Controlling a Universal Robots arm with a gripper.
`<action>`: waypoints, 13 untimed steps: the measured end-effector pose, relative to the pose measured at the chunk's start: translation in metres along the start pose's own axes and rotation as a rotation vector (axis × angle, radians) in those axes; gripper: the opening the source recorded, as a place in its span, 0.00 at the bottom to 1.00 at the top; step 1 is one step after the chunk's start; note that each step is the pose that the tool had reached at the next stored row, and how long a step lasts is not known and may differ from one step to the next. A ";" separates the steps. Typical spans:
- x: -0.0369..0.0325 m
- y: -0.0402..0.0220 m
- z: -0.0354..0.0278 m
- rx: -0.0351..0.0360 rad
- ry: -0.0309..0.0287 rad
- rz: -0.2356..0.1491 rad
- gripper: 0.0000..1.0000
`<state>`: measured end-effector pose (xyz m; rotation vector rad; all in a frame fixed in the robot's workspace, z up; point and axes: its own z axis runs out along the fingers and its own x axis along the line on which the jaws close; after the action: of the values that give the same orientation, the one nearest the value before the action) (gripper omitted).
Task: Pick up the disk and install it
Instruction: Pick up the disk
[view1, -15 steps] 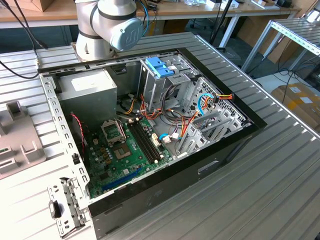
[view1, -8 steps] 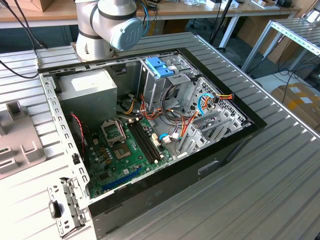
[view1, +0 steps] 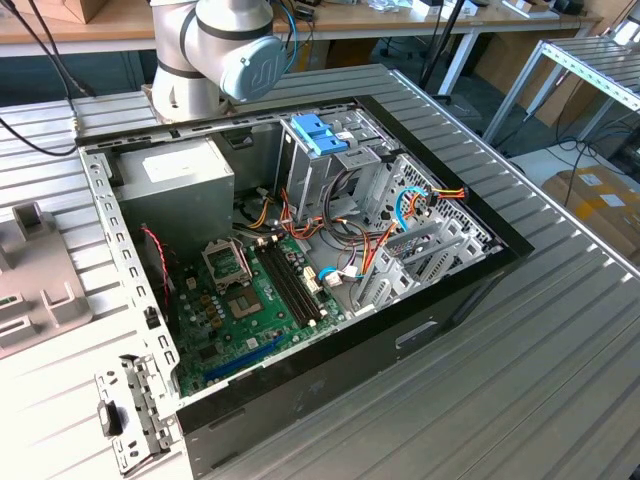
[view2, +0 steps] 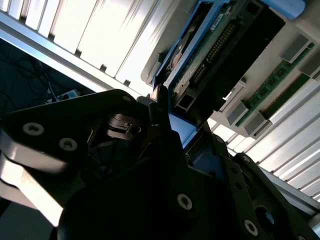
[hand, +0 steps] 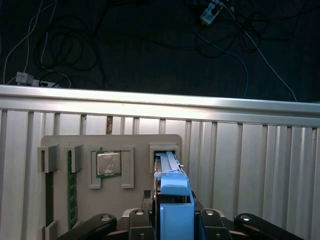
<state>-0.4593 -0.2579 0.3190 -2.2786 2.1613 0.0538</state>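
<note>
as inspected in both wrist views, found gripper (hand: 173, 215) clamped across the light-blue rail of the disk (hand: 171, 175). noted disk upright in a slot of the grey holder (hand: 135, 142). judged risk: jamming or slipping, caused by tilted pull against snug slot.

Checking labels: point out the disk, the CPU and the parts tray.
disk (hand: 174, 199): first wrist view, light-blue carrier.
CPU (hand: 108, 164): first wrist view, metal lid centre.
parts tray (hand: 135, 142): first wrist view, bare top margin.
</note>
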 end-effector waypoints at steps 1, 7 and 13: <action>0.0000 0.0000 -0.0003 -0.0001 0.0000 0.000 0.37; -0.0001 0.0001 -0.0034 -0.0001 -0.0001 0.000 0.37; -0.0001 0.0001 -0.0055 -0.0001 -0.0002 0.000 0.37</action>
<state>-0.4593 -0.2579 0.3245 -2.2786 2.1612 0.0542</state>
